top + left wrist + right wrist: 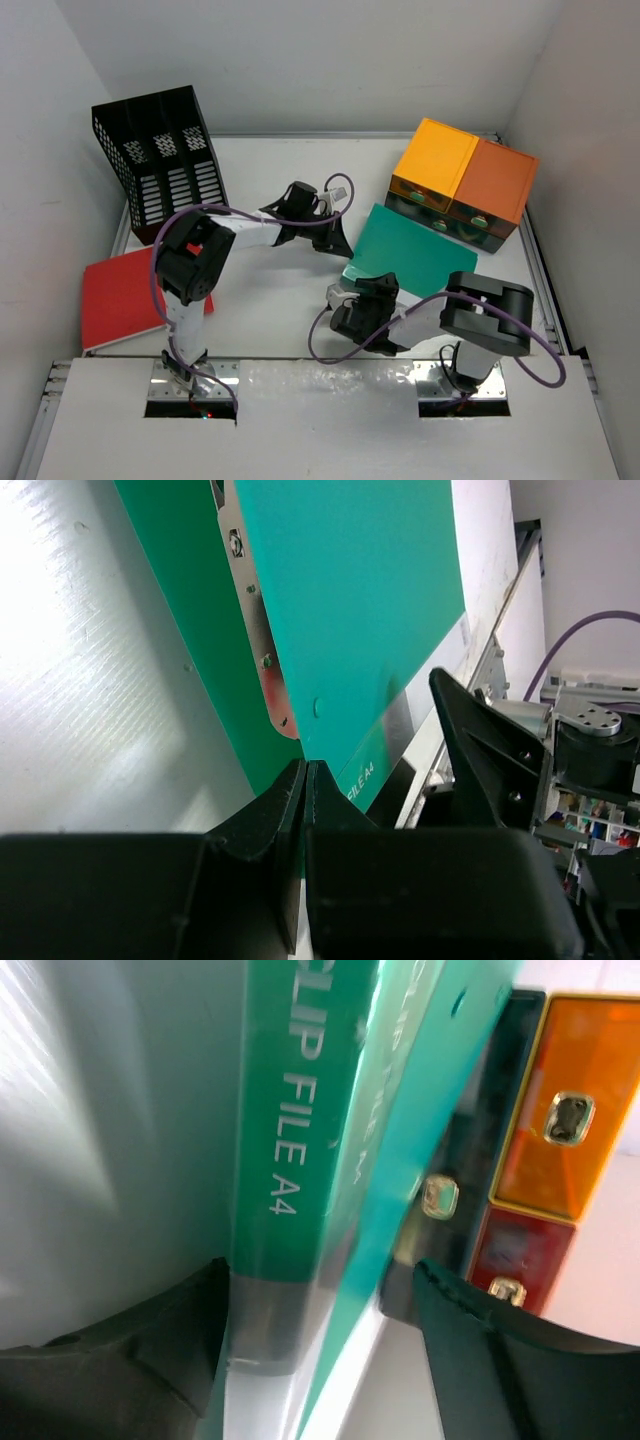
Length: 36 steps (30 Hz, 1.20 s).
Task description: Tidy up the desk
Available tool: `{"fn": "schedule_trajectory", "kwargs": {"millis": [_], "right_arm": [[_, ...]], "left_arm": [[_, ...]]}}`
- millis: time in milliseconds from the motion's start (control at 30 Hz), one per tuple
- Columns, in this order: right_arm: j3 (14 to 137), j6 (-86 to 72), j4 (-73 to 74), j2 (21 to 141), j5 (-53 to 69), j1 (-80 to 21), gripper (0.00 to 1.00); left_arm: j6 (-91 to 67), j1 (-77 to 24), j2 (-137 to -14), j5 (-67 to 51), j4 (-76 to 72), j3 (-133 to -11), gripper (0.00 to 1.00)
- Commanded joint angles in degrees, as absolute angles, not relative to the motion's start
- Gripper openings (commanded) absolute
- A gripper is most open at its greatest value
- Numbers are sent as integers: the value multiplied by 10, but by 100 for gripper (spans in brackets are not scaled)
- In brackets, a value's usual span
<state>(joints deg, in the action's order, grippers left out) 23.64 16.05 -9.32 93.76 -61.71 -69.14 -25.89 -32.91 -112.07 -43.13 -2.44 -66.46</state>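
A green clip file (425,250) lies on the white desk (270,290), right of centre, next to the drawer unit. My left gripper (333,228) is shut on the near-left corner of its cover; in the left wrist view the jaws (305,772) pinch the teal cover (350,610) beside the metal clip strip (255,630). My right gripper (350,308) is open at the file's near edge. In the right wrist view (320,1300) its fingers stand either side of the spine (290,1130), printed "CLIP FILE A4", with gaps on both sides.
A red folder (125,295) lies at the desk's left edge. A black mesh file rack (160,160) stands at the back left. An orange-topped drawer unit (465,185) stands at the back right, also in the right wrist view (560,1130).
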Motion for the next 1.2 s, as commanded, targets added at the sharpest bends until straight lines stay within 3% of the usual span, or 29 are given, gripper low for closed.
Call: {"fn": "schedule_trajectory", "kwargs": {"millis": [0, 167, 267, 400, 600, 633, 667, 733, 767, 867, 1167], "right_arm": [[249, 148, -95, 962, -666, -688, 68], [245, 145, -107, 964, -674, -657, 50], [247, 150, -114, 964, -671, -648, 32], [244, 158, -132, 961, -686, -647, 0], [262, 126, -97, 947, -687, -648, 0], [265, 119, -88, 945, -682, -649, 0], [270, 106, -70, 939, -681, -649, 0], [282, 96, -47, 932, -679, -651, 0], [285, 95, -43, 928, -681, -653, 0], [289, 91, -31, 911, -681, -657, 0], [302, 38, 55, 806, -606, -661, 0]], "left_arm": [[-237, -323, -1080, -446, -29, -678, 0], [-243, -323, -1074, -442, -28, -678, 0], [-245, -323, -1068, -437, -32, -676, 0], [-244, -323, -1067, -431, -35, -676, 0], [-224, -323, -1070, -453, -23, -687, 0], [-220, -323, -1076, -455, -5, -700, 6], [-214, -323, -1078, -458, -1, -705, 23], [-209, -323, -1085, -456, 30, -714, 40], [-207, -323, -1085, -454, 33, -715, 54], [-198, -323, -1084, -435, 46, -715, 74], [-113, -323, -1041, -292, 123, -760, 79]]}}
